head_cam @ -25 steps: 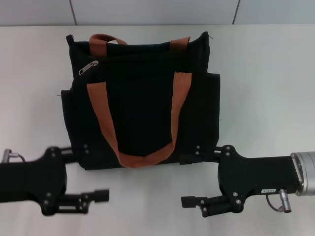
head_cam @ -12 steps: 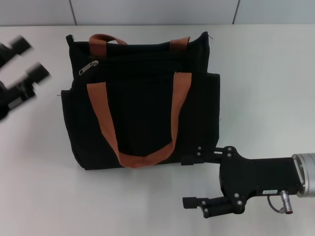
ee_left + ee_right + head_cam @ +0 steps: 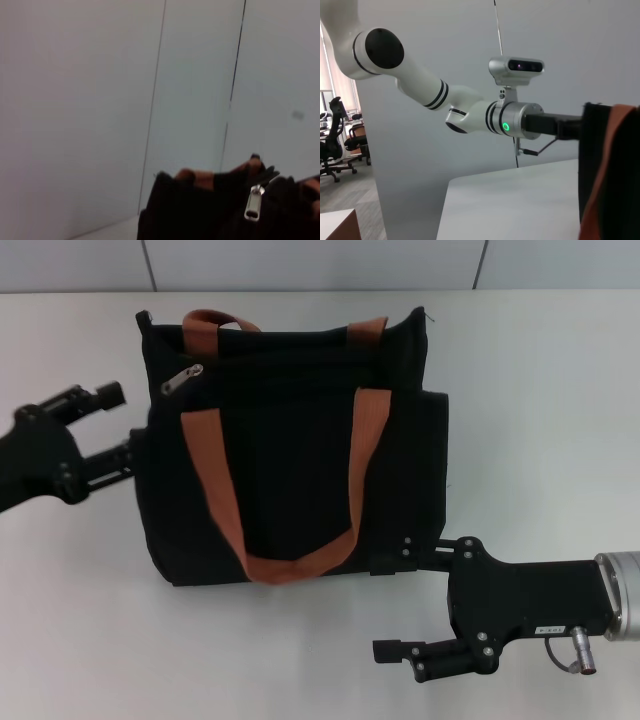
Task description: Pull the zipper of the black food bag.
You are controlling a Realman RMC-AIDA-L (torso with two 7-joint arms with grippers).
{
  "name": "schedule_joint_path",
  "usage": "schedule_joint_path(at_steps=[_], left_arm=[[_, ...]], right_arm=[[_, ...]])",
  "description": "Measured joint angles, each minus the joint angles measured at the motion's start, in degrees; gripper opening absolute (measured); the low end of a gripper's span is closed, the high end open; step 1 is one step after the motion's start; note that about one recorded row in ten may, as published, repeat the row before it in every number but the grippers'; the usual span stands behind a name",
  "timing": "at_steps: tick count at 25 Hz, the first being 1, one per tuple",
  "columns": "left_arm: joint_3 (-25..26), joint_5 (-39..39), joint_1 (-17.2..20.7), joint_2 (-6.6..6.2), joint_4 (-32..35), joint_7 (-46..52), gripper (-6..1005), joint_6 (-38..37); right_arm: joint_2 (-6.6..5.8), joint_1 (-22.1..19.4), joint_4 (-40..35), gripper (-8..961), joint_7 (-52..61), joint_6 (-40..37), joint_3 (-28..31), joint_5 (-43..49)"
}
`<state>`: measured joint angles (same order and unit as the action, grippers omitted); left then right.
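The black food bag (image 3: 290, 450) lies on the white table with its two orange-brown handles (image 3: 225, 510) facing me. The silver zipper pull (image 3: 181, 379) sits at the bag's upper left on the zip line. My left gripper (image 3: 120, 423) is open at the bag's left side, just below and left of the pull; its lower finger (image 3: 122, 453) is against the side pocket. The left wrist view shows the pull (image 3: 253, 204) and the bag's top (image 3: 200, 210) close by. My right gripper (image 3: 395, 602) is open at the bag's lower right corner.
The table's far edge and a grey panelled wall (image 3: 320, 260) lie behind the bag. The right wrist view shows the left arm (image 3: 470, 112) beyond the bag's side (image 3: 600, 170). Bare table (image 3: 540, 420) stretches to the right of the bag.
My left arm has swung from the lower left up past the table's left edge and come in against the bag's left side. The right arm has barely moved.
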<state>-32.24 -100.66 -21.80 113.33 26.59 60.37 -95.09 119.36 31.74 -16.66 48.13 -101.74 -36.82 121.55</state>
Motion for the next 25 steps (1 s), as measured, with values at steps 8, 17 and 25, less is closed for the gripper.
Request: schedule_joint_path(at_steps=[8,17,25], left_arm=[[-0.02,-3.31,-2.11,0.95,0.13,-0.17,751,4.46],[0.69,0.78,-2.37,1.8,0.17,-4.41,614,4.2],[0.79,4.45,-1.15,2.41,0.13,-7.21,381,0.53]], right_arm=[[-0.01,0.02,-0.05,810,0.01,0.07,0.0,0.0],[0.04,-0.05,0.11,810,0.09,-0.1,0.0,-0.01],[0.17,1.11,0.18,809,-0.11,-5.82,-0.18,-7.42]])
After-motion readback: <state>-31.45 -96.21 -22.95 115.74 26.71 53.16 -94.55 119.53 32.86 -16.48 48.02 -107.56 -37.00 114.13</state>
